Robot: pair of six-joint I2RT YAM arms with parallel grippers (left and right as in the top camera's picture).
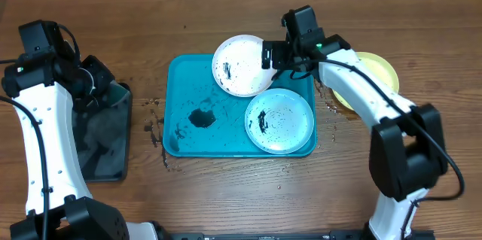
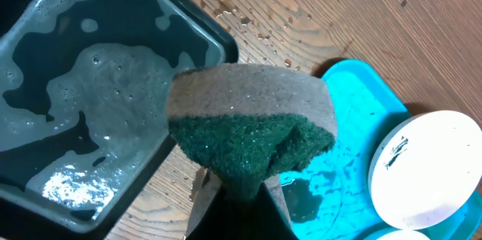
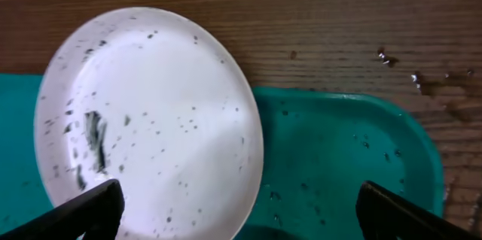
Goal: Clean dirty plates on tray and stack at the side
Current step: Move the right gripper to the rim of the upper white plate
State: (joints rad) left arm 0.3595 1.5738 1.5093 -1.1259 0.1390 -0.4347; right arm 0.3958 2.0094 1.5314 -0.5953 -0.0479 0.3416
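Note:
The turquoise tray (image 1: 181, 131) lies mid-table. The white plate (image 1: 241, 65), speckled with dark smears, rests tilted on the tray's far rim. The light blue plate (image 1: 279, 121), also smeared, lies at the tray's right end. The yellow-green plate (image 1: 376, 71) sits on the table to the right, partly hidden by my right arm. My right gripper (image 1: 275, 54) is open and straddles the white plate's right edge (image 3: 151, 120) over the tray (image 3: 339, 150). My left gripper (image 2: 241, 183) is shut on a green-and-grey sponge (image 2: 252, 131), held above the table between the black tray and the turquoise tray (image 2: 361, 112).
A black tray (image 1: 105, 138) with soapy water (image 2: 75, 97) stands at the left. A dark blot (image 1: 202, 117) and specks lie on the turquoise tray's floor. Water drops and dark specks dot the wood around the tray.

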